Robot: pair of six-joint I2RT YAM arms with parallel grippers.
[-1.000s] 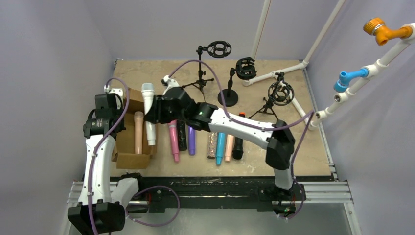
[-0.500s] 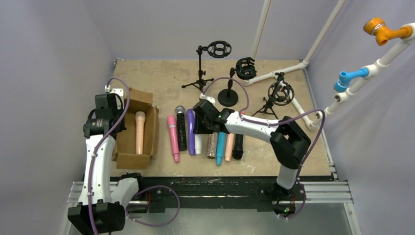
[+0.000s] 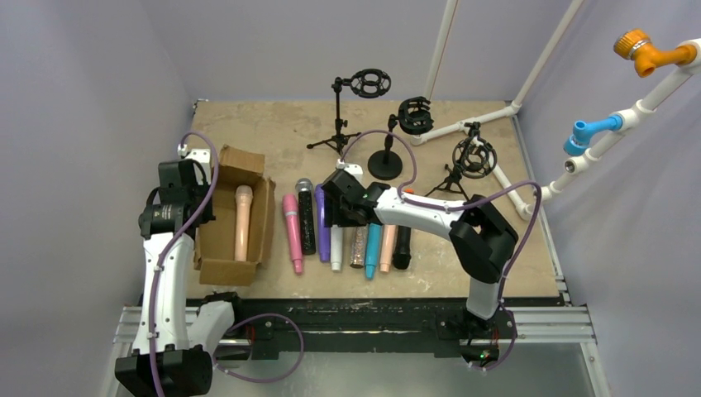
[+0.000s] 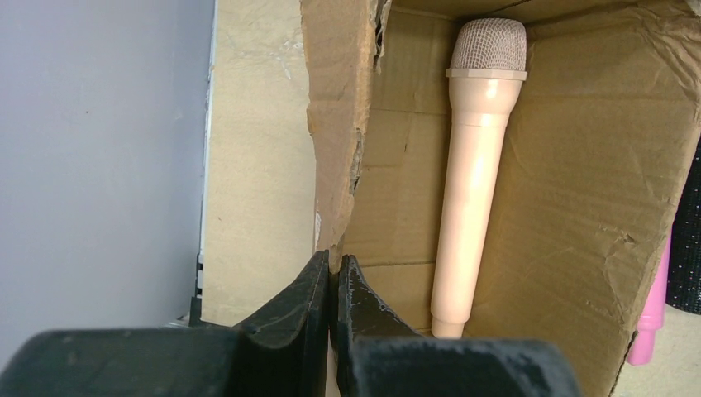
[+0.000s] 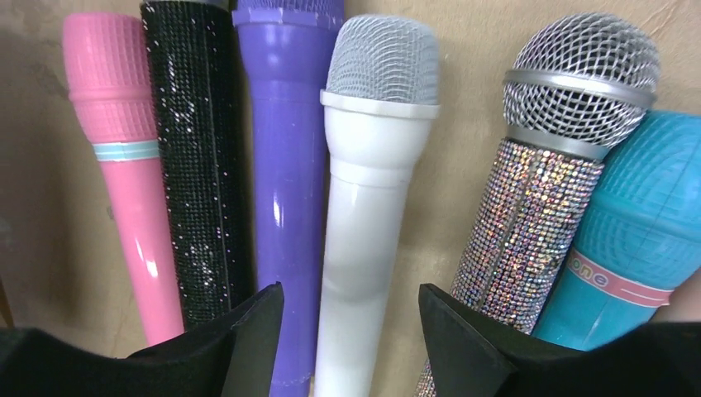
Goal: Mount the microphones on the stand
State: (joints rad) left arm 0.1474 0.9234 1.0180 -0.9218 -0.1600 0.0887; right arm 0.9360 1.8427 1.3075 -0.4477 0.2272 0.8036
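Eight microphones are laid side by side on the desk, a little toward 6 o'clock from its middle. The heads that show are turned to 12 o'clock, except the black microphone's, which is turned to 6 o'clock. From 9 o'clock to 3 o'clock the row is made up of a pink microphone, a black glitter microphone, a purple microphone, a white microphone, a silver glitter microphone, a teal microphone, a peach microphone and a black microphone.

The right claw is held open low over the row. One finger is placed on each side of the white microphone's handle, and a gap is seen on both sides, so nothing is gripped.

A cardboard box is set at the 9 o'clock side of the desk. A boxed microphone, peach in colour, is laid lengthwise on its floor with the head toward 12 o'clock.

The left claw is closed, its fingertips pressed together just below the torn edge of the box's 9 o'clock wall. Whether cardboard is pinched between them cannot be told.

Three stands are placed upright from 12 to 2 o'clock on the desk, apart from the row: a tall tripod stand, a round-base stand and a short tripod stand. Each is topped by a ring-shaped mount.
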